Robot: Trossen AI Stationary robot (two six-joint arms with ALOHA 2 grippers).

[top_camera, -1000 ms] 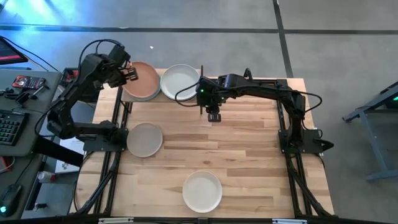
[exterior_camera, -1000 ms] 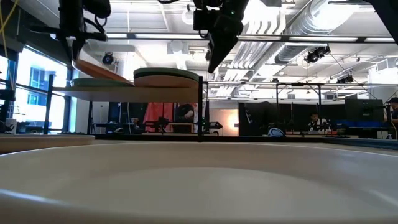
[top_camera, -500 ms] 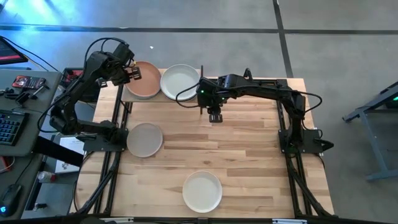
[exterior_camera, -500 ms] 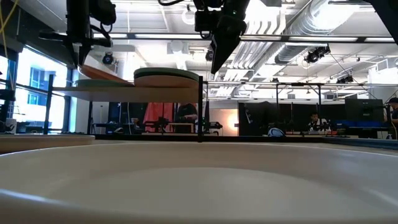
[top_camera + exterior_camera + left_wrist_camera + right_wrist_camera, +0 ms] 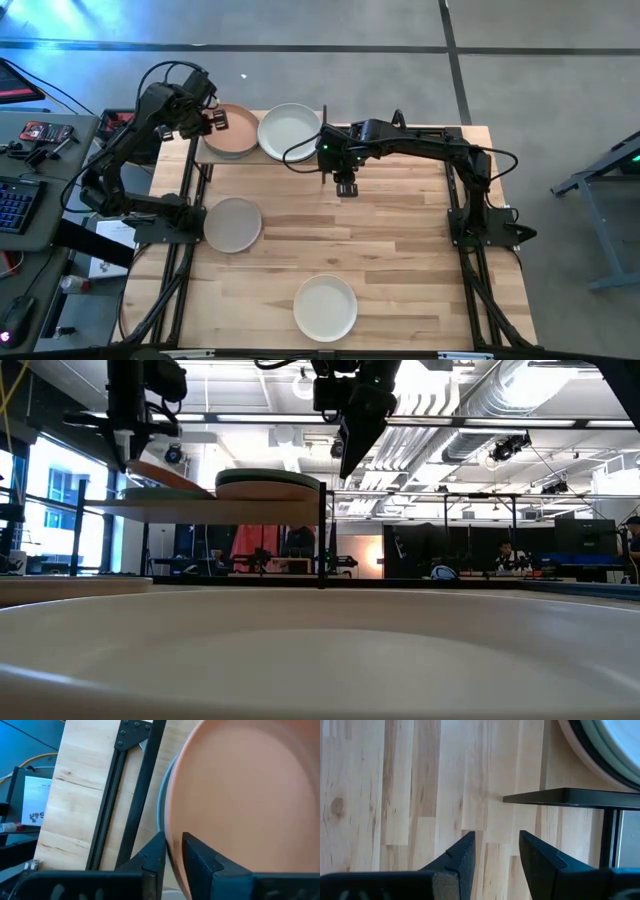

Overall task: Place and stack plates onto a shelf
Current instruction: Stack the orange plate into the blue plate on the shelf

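The shelf (image 5: 262,160) stands at the table's far left. Its right stack is topped by a cream plate (image 5: 290,131). A terracotta plate (image 5: 234,131) lies over its left stack, above a pale blue-green plate (image 5: 161,805). My left gripper (image 5: 213,122) is at the terracotta plate's left rim, starting to open. My right gripper (image 5: 343,187) hangs open over bare tabletop, just in front of the shelf's right leg (image 5: 560,797). A grey-beige plate (image 5: 233,224) and a cream plate (image 5: 325,307) lie flat on the table. My left gripper has the terracotta plate's left rim (image 5: 172,827) between its two fingers, one finger (image 5: 200,855) over the plate's inside and one outside. The fingers slant down from the shelf's left side. The plate is tilted: left rim (image 5: 135,463) raised, opposite rim (image 5: 208,490) on the left stack.
The shelf's black legs (image 5: 322,540) and the table frame's black rails (image 5: 190,215) stand near both arms. The near cream plate fills the low view's foreground (image 5: 300,660). Open tabletop (image 5: 400,250) lies at the middle and right.
My left gripper has edged toward the table's right with the terracotta plate, bringing it farther over the shelf's left stack; the plate stays tilted. Over the last half second my right gripper has kept still; my left is slowly moving and opening.
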